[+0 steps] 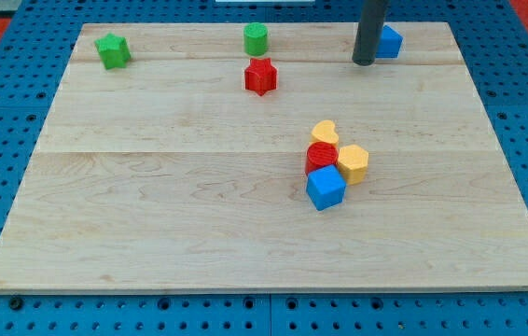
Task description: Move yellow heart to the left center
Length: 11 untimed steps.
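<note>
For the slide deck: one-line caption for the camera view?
My tip sits at the board's top beside a blue block, far from the yellow heart clustered mid-board.

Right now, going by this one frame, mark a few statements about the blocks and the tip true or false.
1. My tip touches the yellow heart. False: it is near the view's top, beside a blue block.
2. The yellow heart sits in a cluster with a red cylinder. True.
3. The blue cube is at the cluster's bottom. True.
4. The red star is at the view's left center. False: it is near the top, below the green cylinder.
</note>
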{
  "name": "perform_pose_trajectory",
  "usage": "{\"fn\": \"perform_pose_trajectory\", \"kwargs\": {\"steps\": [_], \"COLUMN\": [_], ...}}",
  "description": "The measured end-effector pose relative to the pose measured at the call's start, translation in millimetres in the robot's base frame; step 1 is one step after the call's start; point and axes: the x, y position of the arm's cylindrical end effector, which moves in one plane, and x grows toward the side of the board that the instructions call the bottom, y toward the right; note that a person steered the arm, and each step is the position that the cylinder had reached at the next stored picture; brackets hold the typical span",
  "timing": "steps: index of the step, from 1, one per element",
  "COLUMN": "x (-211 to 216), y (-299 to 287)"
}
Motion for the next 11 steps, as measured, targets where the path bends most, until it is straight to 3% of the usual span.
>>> {"fn": "perform_pose_trajectory", "kwargs": {"steps": [1, 2, 4, 6, 7, 10, 11], "x": [10.1, 60.7, 75.8, 138.9, 149.7, 145.5, 132.6], "y": [-10.7, -10.6, -9.0, -6.9, -31.8, -237.9, -278.8]}}
